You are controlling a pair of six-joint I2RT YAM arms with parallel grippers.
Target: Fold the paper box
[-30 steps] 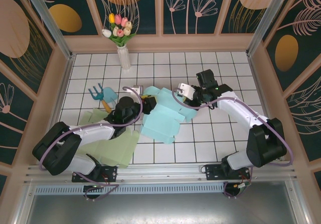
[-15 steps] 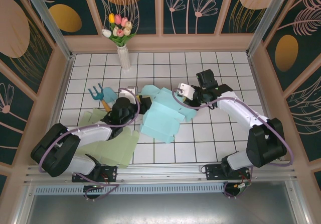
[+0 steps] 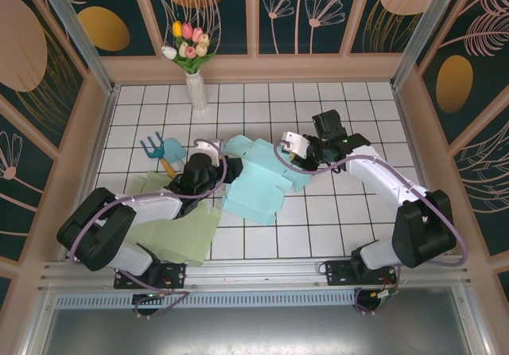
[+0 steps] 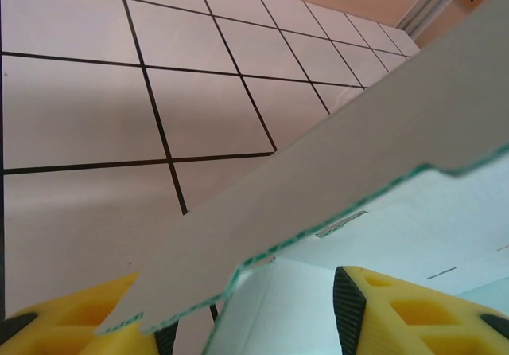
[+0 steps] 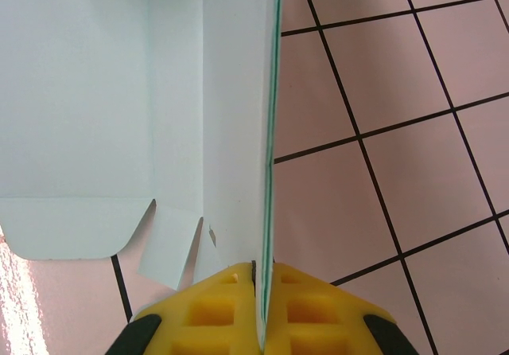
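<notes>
Paper box [image 3: 258, 184]: thin card, light, floppy, creases easily. Lies on table [image 3: 334, 228] between both grippers.
Right gripper [image 5: 262, 282]: pinched shut on upright panel [image 5: 238, 132].
Left gripper [image 4: 246, 323]: jaws apart, flap [image 4: 334, 156] between them, unpinched.
Best hold, likely: panel edges beside creases.

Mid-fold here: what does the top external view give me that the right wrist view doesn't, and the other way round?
Top external adds: both arms, the left gripper at the left edge of the paper box, green paper sheets, a blue garden fork and the tulip vase. Right wrist adds: a close-up of the right gripper, its yellow fingers shut on a box panel seen edge-on, and small cut tabs beside it. Both share: the light blue box and the white tiled table.
</notes>
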